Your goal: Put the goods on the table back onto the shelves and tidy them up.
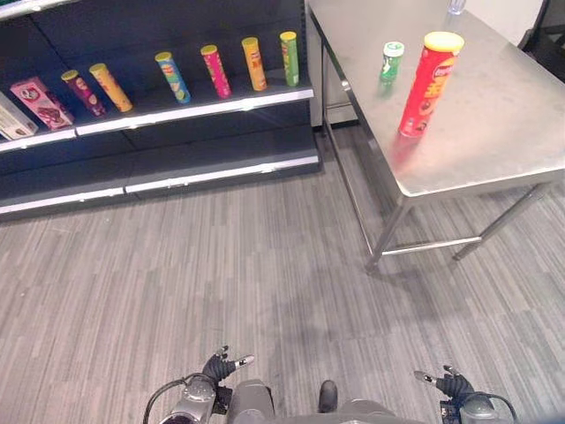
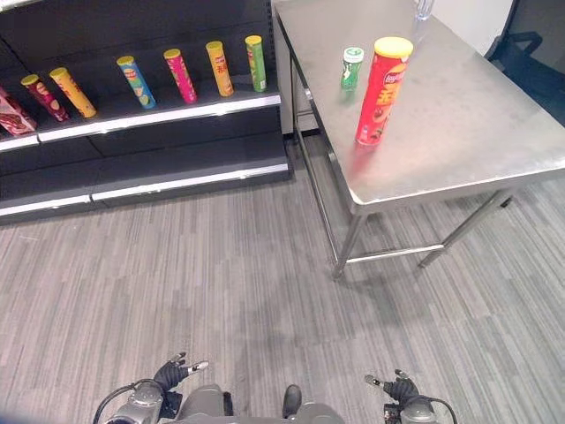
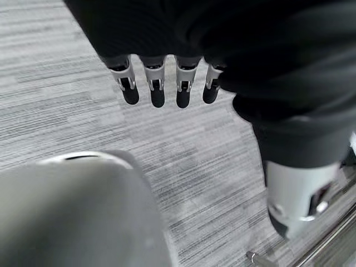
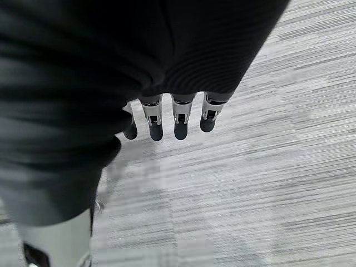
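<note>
A tall red tube with a yellow lid (image 1: 428,84) stands on the steel table (image 1: 494,132) at the upper right. Just behind it is a short green can with a white lid (image 1: 390,62). The dark shelf unit (image 1: 159,110) at the upper left holds a row of several coloured tubes (image 1: 214,71) standing upright on a white-edged shelf. My left hand (image 1: 221,366) hangs low at the bottom of the view, open and holding nothing. My right hand (image 1: 452,382) hangs at the bottom right, also open and far from the table.
Boxed goods (image 1: 40,102) sit at the shelf's left end. The lower shelf (image 1: 221,159) is bare. A clear cup (image 1: 455,7) stands at the table's far edge, and a dark chair (image 1: 547,40) is behind it. Grey plank floor (image 1: 265,265) lies between me and both.
</note>
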You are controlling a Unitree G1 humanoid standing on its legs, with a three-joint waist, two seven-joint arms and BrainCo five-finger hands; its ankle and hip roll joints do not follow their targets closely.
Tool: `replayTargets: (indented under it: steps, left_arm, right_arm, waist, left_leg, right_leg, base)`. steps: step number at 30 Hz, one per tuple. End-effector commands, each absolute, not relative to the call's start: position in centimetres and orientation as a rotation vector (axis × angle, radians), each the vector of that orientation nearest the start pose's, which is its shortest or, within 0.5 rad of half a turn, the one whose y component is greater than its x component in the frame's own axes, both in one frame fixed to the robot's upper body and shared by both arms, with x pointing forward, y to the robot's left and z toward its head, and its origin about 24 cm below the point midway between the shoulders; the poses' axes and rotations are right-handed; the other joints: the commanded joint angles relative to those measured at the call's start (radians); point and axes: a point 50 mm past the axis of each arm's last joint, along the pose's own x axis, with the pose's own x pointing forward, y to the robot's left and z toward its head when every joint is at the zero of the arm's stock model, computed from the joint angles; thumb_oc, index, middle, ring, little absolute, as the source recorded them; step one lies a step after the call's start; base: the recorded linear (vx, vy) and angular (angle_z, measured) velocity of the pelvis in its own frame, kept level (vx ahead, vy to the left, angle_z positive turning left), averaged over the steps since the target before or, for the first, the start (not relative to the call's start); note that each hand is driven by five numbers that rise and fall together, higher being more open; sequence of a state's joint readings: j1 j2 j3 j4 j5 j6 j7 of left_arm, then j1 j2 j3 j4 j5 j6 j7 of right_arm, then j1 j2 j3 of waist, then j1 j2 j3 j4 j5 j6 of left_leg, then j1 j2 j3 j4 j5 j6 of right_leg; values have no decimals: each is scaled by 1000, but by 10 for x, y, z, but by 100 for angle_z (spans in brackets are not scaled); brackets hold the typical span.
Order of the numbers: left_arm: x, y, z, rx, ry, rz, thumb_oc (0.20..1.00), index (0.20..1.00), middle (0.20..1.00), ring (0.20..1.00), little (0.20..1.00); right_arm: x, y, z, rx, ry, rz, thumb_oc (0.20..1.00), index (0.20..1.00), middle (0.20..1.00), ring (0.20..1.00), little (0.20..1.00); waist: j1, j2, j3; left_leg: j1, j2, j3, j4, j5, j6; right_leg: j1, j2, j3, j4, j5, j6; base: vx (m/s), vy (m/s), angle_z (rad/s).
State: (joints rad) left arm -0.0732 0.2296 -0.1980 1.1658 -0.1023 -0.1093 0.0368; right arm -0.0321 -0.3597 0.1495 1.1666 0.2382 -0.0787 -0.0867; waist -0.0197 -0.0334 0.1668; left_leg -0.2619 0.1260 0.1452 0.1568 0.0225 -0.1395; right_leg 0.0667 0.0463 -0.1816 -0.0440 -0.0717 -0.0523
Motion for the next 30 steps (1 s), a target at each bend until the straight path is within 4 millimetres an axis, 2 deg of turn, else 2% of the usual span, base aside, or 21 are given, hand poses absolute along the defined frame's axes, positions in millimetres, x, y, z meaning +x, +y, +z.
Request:
replayTargets:
  steps: [1,2,3,4,5,7,9,11,12,14,15,16,18,20,22,23,24,25,28,29,30]
  left_arm:
    - [148,218,-144,274,960,12,1000,1000,1000,1000,1000]
    - [148,218,-143,275,960,12,1000,1000,1000,1000,1000]
    - [143,220,-145,270,977,27,1000,1000,1000,1000,1000]
    - [138,223,-147,264,995,44,1000,1000,1000,1000,1000]
    - [137,224,-147,263,997,45,1000,1000,1000,1000,1000]
    - [139,223,-146,261,991,47,1000,1000,1000,1000,1000]
    - [144,229,-144,271,980,67,1000,1000,1000,1000,1000]
    - [148,231,-141,277,967,72,1000,1000,1000,1000,1000]
    - [154,233,-138,279,946,76,1000,1000,1000,1000,1000]
    - [160,235,-135,277,928,85,1000,1000,1000,1000,1000]
    - [164,237,-133,275,914,94,1000,1000,1000,1000,1000]
    - [169,240,-129,278,895,105,1000,1000,1000,1000,1000]
    - [169,239,-129,278,895,105,1000,1000,1000,1000,1000]
    - [169,241,-129,282,893,105,1000,1000,1000,1000,1000]
    - [171,241,-128,282,886,106,1000,1000,1000,1000,1000]
    - [173,242,-127,288,880,102,1000,1000,1000,1000,1000]
    - [173,242,-127,287,880,102,1000,1000,1000,1000,1000]
    - [168,247,-129,355,915,94,1000,1000,1000,1000,1000]
    - [168,242,-130,302,909,93,1000,1000,1000,1000,1000]
    - [163,241,-132,296,922,91,1000,1000,1000,1000,1000]
    - [162,241,-133,297,925,90,1000,1000,1000,1000,1000]
  right_arm:
    - [117,-295,-131,-283,1021,-335,1000,1000,1000,1000,1000]
    - [117,-295,-131,-282,1021,-334,1000,1000,1000,1000,1000]
    - [117,-293,-132,-282,1028,-328,1000,1000,1000,1000,1000]
    - [117,-291,-133,-282,1033,-315,1000,1000,1000,1000,1000]
    - [116,-289,-134,-293,1039,-303,1000,1000,1000,1000,1000]
    - [116,-286,-135,-297,1043,-290,1000,1000,1000,1000,1000]
    - [122,-279,-136,-287,1034,-265,1000,1000,1000,1000,1000]
    - [122,-276,-137,-298,1041,-251,1000,1000,1000,1000,1000]
    - [123,-275,-138,-301,1045,-239,1000,1000,1000,1000,1000]
    - [127,-274,-137,-287,1033,-248,1000,1000,1000,1000,1000]
    - [130,-274,-136,-284,1025,-250,1000,1000,1000,1000,1000]
    - [135,-271,-135,-283,1011,-243,1000,1000,1000,1000,1000]
    - [135,-271,-135,-283,1011,-243,1000,1000,1000,1000,1000]
    - [135,-269,-136,-269,1010,-247,1000,1000,1000,1000,1000]
    - [133,-268,-137,-260,1015,-256,1000,1000,1000,1000,1000]
    - [129,-268,-138,-250,1028,-266,1000,1000,1000,1000,1000]
    - [129,-268,-138,-250,1028,-266,1000,1000,1000,1000,1000]
    - [122,-271,-140,-294,1059,-245,1000,1000,1000,1000,1000]
    - [110,-271,-145,-256,1102,-281,1000,1000,1000,1000,1000]
    - [97,-274,-148,-231,1144,-316,1000,1000,1000,1000,1000]
    - [93,-277,-148,-221,1154,-340,1000,1000,1000,1000,1000]
  waist:
    - [59,39,30]
    - [57,34,35]
    - [66,32,32]
    - [68,39,22]
    - [76,46,16]
    - [81,40,13]
    - [96,10,-11]
    - [100,0,-19]
    - [105,-8,-31]
    - [102,-12,-26]
    - [93,-11,-13]
    - [79,-1,8]
    - [80,-2,7]
    - [78,8,15]
    - [70,13,14]
    - [59,9,7]
    - [57,10,9]
    - [47,3,10]
    - [34,0,16]
    - [31,-6,0]
    - [29,-7,-5]
  left_leg:
    - [-2,-11,-28,-145,46,-8]
    - [8,-17,-27,-152,48,-7]
    - [-22,-18,-18,-149,67,-19]
    - [-8,-9,-13,-167,78,-16]
    - [2,-2,-6,-173,110,-19]
    - [3,-6,0,-158,116,-15]
    - [13,-17,28,-134,89,3]
    - [19,-21,38,-126,74,13]
    - [36,-30,54,-119,44,33]
    - [58,-46,67,-109,8,57]
    - [72,-54,72,-105,-5,70]
    - [91,-53,88,-102,-17,84]
    - [91,-53,89,-102,-17,84]
    - [110,-41,100,-99,-27,85]
    - [144,-37,108,-107,-45,77]
    - [154,-43,120,-109,-57,73]
    - [156,-42,118,-108,-59,73]
    - [168,-51,137,-107,-82,73]
    - [190,-51,129,-101,-75,67]
    - [214,-50,129,-123,-74,60]
    - [224,-47,129,-134,-73,57]
  right_leg:
    - [29,-35,108,107,-173,166]
    - [37,-41,107,107,-177,167]
    - [82,-37,135,92,-206,178]
    - [94,-32,157,86,-208,184]
    - [103,-36,160,84,-216,187]
    - [109,-51,159,76,-211,192]
    - [88,-107,168,84,-194,231]
    - [71,-125,171,96,-183,241]
    - [47,-156,171,130,-165,259]
    - [-8,-182,181,234,-119,282]
    - [-49,-194,195,313,-82,288]
    - [-130,-201,205,420,-6,286]
    - [-132,-201,206,422,-7,285]
    - [-169,-223,184,449,28,283]
    - [-196,-226,133,372,-20,272]
    - [-236,-197,97,262,-30,271]
    - [-231,-196,94,260,-31,271]
    - [-235,-178,78,203,-43,270]
    - [-203,-151,100,137,-28,276]
    - [-182,-138,97,102,-19,265]
    - [-173,-133,96,92,-17,263]
  base:
    - [415,72,-33]
    - [551,104,-41]
    - [392,124,-28]
    - [514,187,-45]
    - [243,119,-66]
    - [243,146,-84]
    - [341,201,-54]
    - [193,110,-38]
    - [196,155,-23]
    - [177,195,-9]
    - [91,221,-8]
    - [49,159,-10]
    - [30,66,-15]
    - [93,63,-29]
    - [155,56,-36]
    - [126,25,-33]
    - [122,-38,-42]
    - [125,4,-21]
    - [124,-10,30]
    - [129,-57,-1]
    - [165,-77,-31]
